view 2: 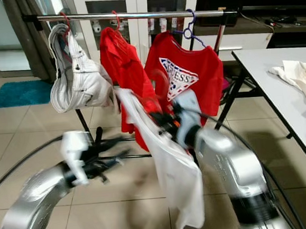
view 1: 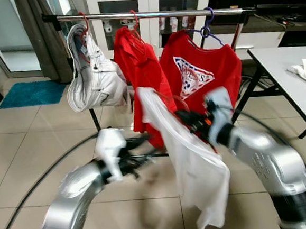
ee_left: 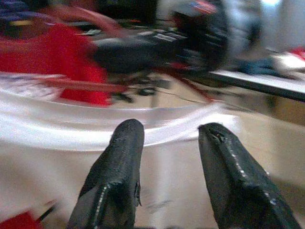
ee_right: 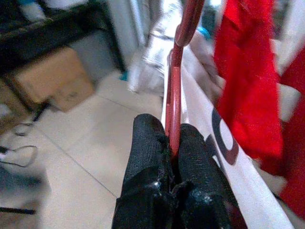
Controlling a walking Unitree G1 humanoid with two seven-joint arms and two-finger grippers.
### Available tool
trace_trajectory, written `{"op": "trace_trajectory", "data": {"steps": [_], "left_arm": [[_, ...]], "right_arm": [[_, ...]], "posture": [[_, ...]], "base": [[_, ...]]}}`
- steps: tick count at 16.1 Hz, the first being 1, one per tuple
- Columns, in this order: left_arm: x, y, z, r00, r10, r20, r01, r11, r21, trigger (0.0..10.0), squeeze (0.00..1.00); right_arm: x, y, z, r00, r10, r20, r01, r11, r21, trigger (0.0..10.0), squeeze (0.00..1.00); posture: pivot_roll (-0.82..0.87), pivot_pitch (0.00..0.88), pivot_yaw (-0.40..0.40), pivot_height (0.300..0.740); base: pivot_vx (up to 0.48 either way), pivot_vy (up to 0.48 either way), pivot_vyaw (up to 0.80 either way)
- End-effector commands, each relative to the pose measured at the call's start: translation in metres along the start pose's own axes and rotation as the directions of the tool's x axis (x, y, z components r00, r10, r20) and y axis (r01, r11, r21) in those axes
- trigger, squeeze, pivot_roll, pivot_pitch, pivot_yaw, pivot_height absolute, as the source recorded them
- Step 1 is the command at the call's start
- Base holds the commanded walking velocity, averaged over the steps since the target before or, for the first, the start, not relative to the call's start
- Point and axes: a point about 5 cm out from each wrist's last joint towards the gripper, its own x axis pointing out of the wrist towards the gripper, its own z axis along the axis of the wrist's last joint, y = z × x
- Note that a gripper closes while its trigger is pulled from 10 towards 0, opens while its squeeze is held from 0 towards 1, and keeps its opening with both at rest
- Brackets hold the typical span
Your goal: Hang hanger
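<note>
Motion blur softens both arms in the head views. The right gripper (ee_right: 172, 143) is pressed together on a red hanger (ee_right: 175, 81), pinching the thin red wire between its two black fingers (ee_right: 145, 157). A white shirt (view 1: 197, 169) hangs on that hanger and droops below the right arm, in front of the clothes rail (view 1: 155, 13) and lower than it. In the right eye view the hanger's red hook (view 2: 159, 85) curves up above the gripper, well short of the rail.

The left gripper (ee_left: 167, 143) is spread, its fingers (ee_left: 119, 162) apart with nothing between them, pointing at the white shirt's cloth just ahead. In the left eye view the left gripper (view 1: 138, 159) sits beside the shirt's lower left edge, not touching it as far as the blur lets me tell.

Three garments already hang on the rail: white jeans (view 1: 91, 71) near its left end, a plain red shirt (view 1: 139, 68) at its middle, and a red printed T-shirt (view 1: 200, 71) on a purple hanger (view 1: 206, 28) toward its right end. A white table (view 1: 282, 70) stands at the right, with a crumpled white cloth (view 2: 298, 79) near its far edge. A teal mat (view 1: 27, 93) lies on the tiled floor (view 1: 38, 139) at the far left, beside a dark curtain (view 1: 43, 38).
</note>
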Motion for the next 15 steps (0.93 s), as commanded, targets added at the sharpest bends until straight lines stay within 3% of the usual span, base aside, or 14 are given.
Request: {"op": "trace_trajectory", "data": {"steps": [1, 2, 3, 4, 10, 11, 12, 13, 14, 15], "left_arm": [[0.006, 0.000, -0.006, 0.994, -0.087, -0.073, 0.088, 0.996, 0.006, 10.0, 1.00], [0.011, 0.003, -0.005, 0.990, -0.113, -0.088, 0.116, 0.993, 0.023, 10.0, 1.00], [0.022, 0.007, -0.003, 0.986, -0.138, -0.098, 0.144, 0.987, 0.065, 10.0, 0.59], [0.030, 0.008, -0.003, 0.978, -0.182, -0.104, 0.190, 0.979, 0.073, 10.0, 0.00], [0.050, 0.007, -0.012, 0.947, -0.291, -0.133, 0.303, 0.950, 0.079, 10.0, 0.00], [0.052, 0.007, -0.014, 0.945, -0.297, -0.135, 0.310, 0.947, 0.081, 6.5, 0.00], [0.054, 0.008, -0.015, 0.947, -0.292, -0.136, 0.305, 0.948, 0.089, 1.4, 0.00], [0.056, 0.011, -0.016, 0.954, -0.273, -0.126, 0.287, 0.952, 0.106, 0.0, 0.00], [0.058, 0.014, -0.014, 0.963, -0.247, -0.108, 0.261, 0.955, 0.139, 0.0, 0.00], [0.060, 0.016, -0.011, 0.968, -0.234, -0.093, 0.246, 0.957, 0.156, 2.2, 0.00]], "right_arm": [[0.005, 0.004, 0.008, 0.999, 0.050, 0.002, -0.050, 0.999, -0.002, 10.0, 0.00], [0.008, 0.006, 0.010, 0.998, 0.063, -0.006, -0.063, 0.998, -0.004, 10.0, 0.00], [0.011, 0.009, 0.011, 0.997, 0.078, -0.028, -0.079, 0.997, -0.025, 10.0, 0.00], [0.014, 0.011, 0.011, 0.995, 0.094, -0.040, -0.096, 0.995, -0.029, 10.0, 0.00], [0.019, 0.030, 0.023, 0.983, 0.179, -0.030, -0.180, 0.983, -0.035, 10.0, 0.00], [0.019, 0.030, 0.023, 0.983, 0.180, -0.031, -0.181, 0.983, -0.037, 10.0, 0.00], [0.020, 0.030, 0.023, 0.983, 0.179, -0.032, -0.181, 0.983, -0.038, 10.0, 0.00], [0.019, 0.031, 0.024, 0.983, 0.180, -0.030, -0.182, 0.983, -0.037, 10.0, 0.00], [0.019, 0.031, 0.025, 0.982, 0.184, -0.028, -0.185, 0.982, -0.035, 10.0, 0.00], [0.019, 0.032, 0.025, 0.982, 0.188, -0.028, -0.189, 0.981, -0.034, 10.0, 0.00]], "posture": [[-0.04, 0.000, 0.035, 0.740], [-0.04, 0.000, 0.031, 0.740], [-0.04, 0.000, 0.031, 0.740], [-0.06, 0.000, 0.032, 0.740], [-0.10, 0.000, 0.070, 0.740], [-0.11, 0.000, 0.071, 0.740], [-0.11, 0.000, 0.075, 0.740], [-0.11, 0.000, 0.075, 0.740], [-0.11, 0.000, 0.075, 0.740], [-0.12, 0.000, 0.075, 0.740]], "base": [[0.000, 0.000, 0.00], [0.000, 0.000, 0.00], [0.000, 0.000, 0.00], [0.000, 0.000, 0.00], [0.000, 0.000, 0.00], [0.000, 0.000, 0.00], [0.000, 0.000, 0.00], [0.000, 0.000, 0.00], [0.000, 0.000, 0.00], [0.000, 0.000, 0.00]]}}
